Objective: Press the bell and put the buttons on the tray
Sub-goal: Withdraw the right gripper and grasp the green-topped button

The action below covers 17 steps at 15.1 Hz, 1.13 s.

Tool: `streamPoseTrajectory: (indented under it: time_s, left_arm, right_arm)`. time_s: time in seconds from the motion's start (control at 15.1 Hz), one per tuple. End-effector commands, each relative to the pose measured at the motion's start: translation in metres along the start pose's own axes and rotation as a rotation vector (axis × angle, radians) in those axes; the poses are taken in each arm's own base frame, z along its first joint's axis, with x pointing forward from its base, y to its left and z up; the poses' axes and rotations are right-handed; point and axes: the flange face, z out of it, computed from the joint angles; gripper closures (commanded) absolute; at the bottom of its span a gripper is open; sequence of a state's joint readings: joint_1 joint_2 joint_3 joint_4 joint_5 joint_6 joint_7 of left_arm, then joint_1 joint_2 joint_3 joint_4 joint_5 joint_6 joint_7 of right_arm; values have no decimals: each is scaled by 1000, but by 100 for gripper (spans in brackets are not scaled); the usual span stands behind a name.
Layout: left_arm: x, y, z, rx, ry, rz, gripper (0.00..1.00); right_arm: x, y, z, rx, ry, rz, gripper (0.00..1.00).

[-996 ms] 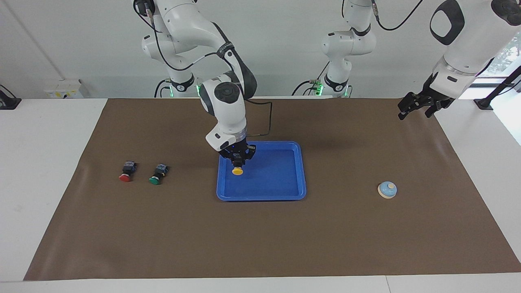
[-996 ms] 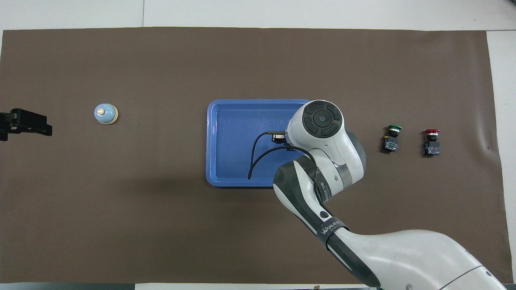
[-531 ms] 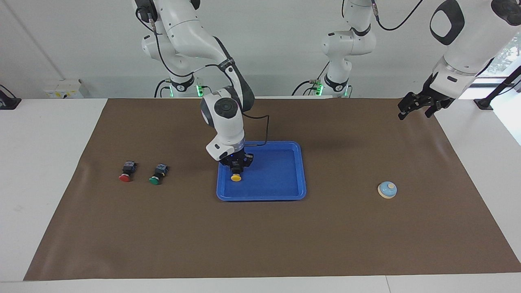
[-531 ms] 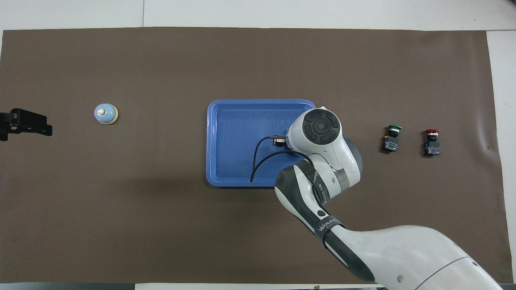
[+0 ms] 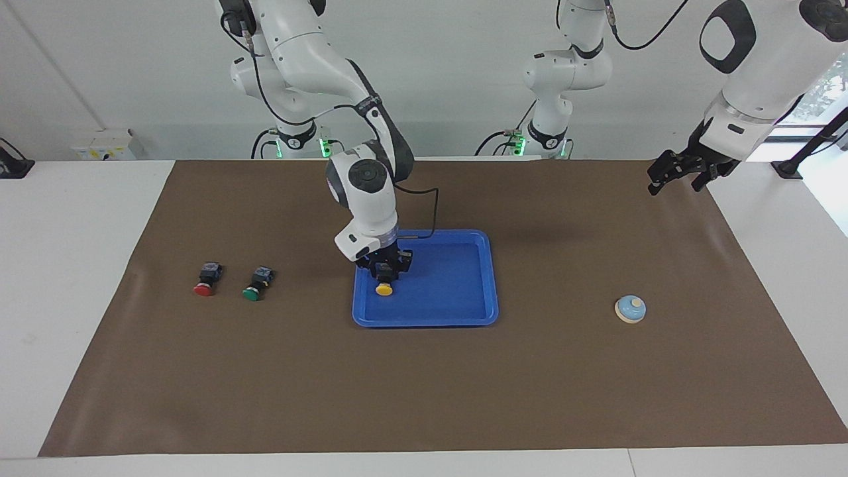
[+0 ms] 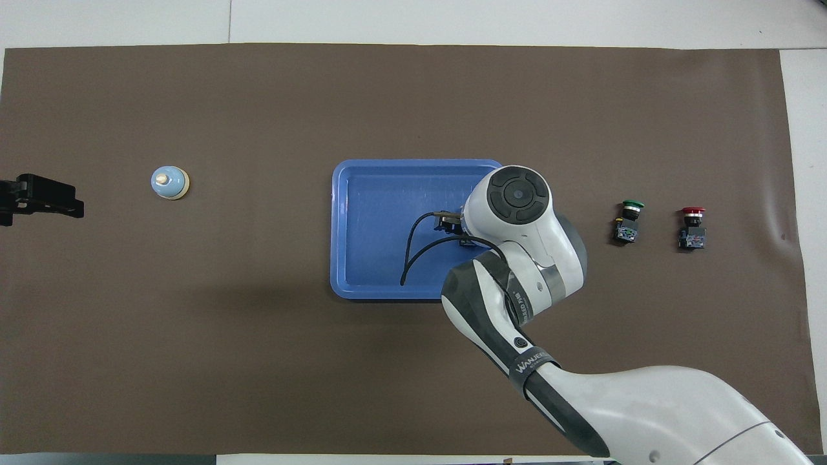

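so the right gripper point(image 5: 384, 272) has stayed low over the tray point(image 5: 464, 318) since before, jaws unclear around the yellow button point(image 5: 383, 287), cap pointing away from the robots; left gripper point(image 5: 682, 173) waits open.

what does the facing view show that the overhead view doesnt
Only the facing view shows the yellow-capped push button lying in the tray under the right claw, plus both arm bases. Only the overhead view shows the right arm's wrist hiding that button. Both show the flat blue plastic tray, the red-capped button, the green-capped button, the light-blue dome bell and the waiting left claw.
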State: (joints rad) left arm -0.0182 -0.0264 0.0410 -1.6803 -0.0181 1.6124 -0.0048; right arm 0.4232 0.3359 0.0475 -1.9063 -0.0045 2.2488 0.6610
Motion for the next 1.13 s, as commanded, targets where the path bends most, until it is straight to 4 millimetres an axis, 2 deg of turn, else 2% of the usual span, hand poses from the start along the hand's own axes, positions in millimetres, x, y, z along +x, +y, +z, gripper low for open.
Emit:
streamPoseTrajectory:
  time_s: [0.0,0.13,0.27,0.46,0.6,0.73,1.06]
  left_arm:
    - [-7,-1,-4,3,0,-12,0]
    - [-7,-2,-4,5,0,-12,0]
    - [-7,-2,-4,5,0,-12,0]
    - [-7,-1,-4,3,0,-12,0]
    - [-7,-2,-4,5,0,-12,0]
    - [-7,-2,-4,5,0,-12,0]
    - [-7,-2,-4,5,0,-12,0]
  right_arm:
    - [17,23,-52,1,5,52,0]
    - [28,48,-77,-8,4,73,0]
    - [44,85,-92,-15,7,62,0]
    - [68,149,-90,-28,-11,20,0]
    - [77,183,-88,-29,-18,8,0]
    - [77,213,-73,-32,-26,-2,0]
    - [61,271,-23,-20,18,71,0]
